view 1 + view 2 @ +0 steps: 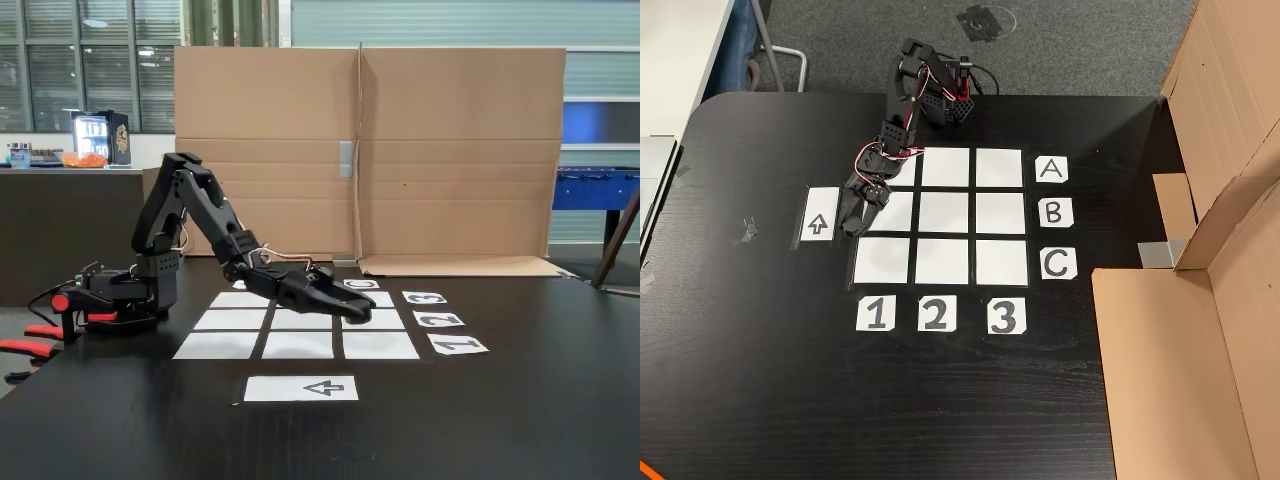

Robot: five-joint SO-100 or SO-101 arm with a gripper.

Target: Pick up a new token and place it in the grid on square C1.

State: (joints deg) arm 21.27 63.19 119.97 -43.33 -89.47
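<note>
Looking down, you see your gripper point(852, 226) stretched low over the matte black table point(760, 380), by the flat paper grid point(940, 262); claw closed, whether on something unclear, empty square C1 point(883, 262) nearby.

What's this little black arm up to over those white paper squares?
The small black robot arm is stretched low over a three-by-three grid of white paper squares on a black table. Its end effector hovers at the grid's edge by the arrow strip. Square C1 is bare. Whether the end effector holds anything cannot be told.
</note>
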